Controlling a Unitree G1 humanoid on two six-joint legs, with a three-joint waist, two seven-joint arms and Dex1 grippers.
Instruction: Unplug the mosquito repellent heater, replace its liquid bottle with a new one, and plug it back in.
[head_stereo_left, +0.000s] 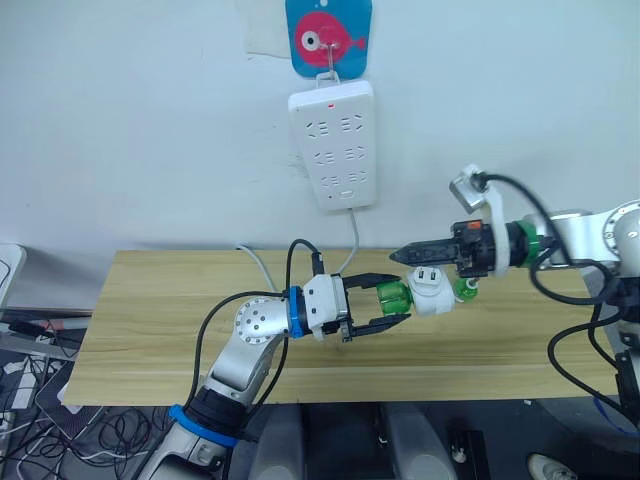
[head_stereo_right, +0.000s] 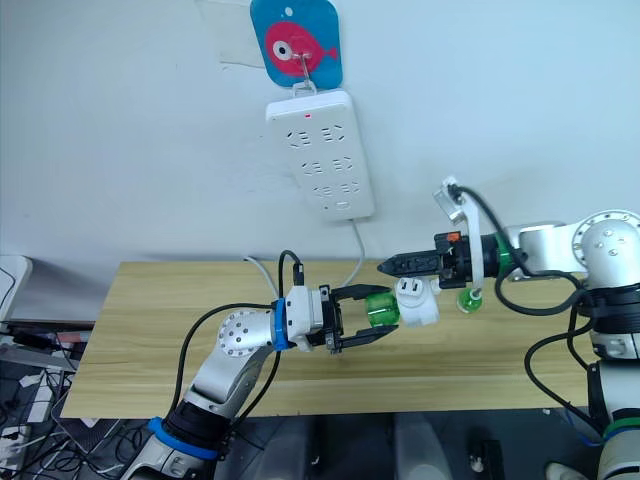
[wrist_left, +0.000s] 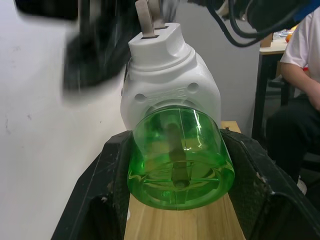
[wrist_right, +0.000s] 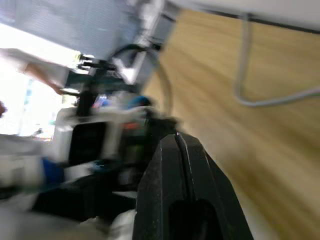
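Two prongs stuck out of the heater (head_stereo_left: 432, 288), which hung above the table (head_stereo_left: 150, 300), out of the power strip (head_stereo_left: 334, 143), between my two grippers. Its green bottle (head_stereo_left: 394, 297) was screwed into its base and pointed toward my left gripper (head_stereo_left: 392, 300). That gripper's jaws stood wide, one finger on each side of the bottle; from the left wrist view the bottle (wrist_left: 180, 160) sat between the two black fingers (wrist_left: 105, 190), and I could not tell whether they pressed on it. The heater's white body (wrist_left: 170, 85) rose beyond the bottle there, with its prongs at the far end.

My right gripper (head_stereo_left: 400, 254) reached in from the right, just above the heater. Its fingers were closed to a thin point, with nothing between them; the right wrist view showed the two fingers (wrist_right: 185, 200) pressed together over the wooden table (wrist_right: 280, 140). I could not tell whether that gripper touched the heater.

A second green bottle (head_stereo_left: 465, 289) showed just beside the heater, under my right arm.

The power strip hung on the wall above the table from a hook on a blue fish plaque (head_stereo_left: 328, 38), with a red light lit near its top. Its white cable (head_stereo_left: 352, 245) ran down to the table behind the heater.

A person in a white shirt (wrist_left: 302, 45) sat beyond the table in the left wrist view.
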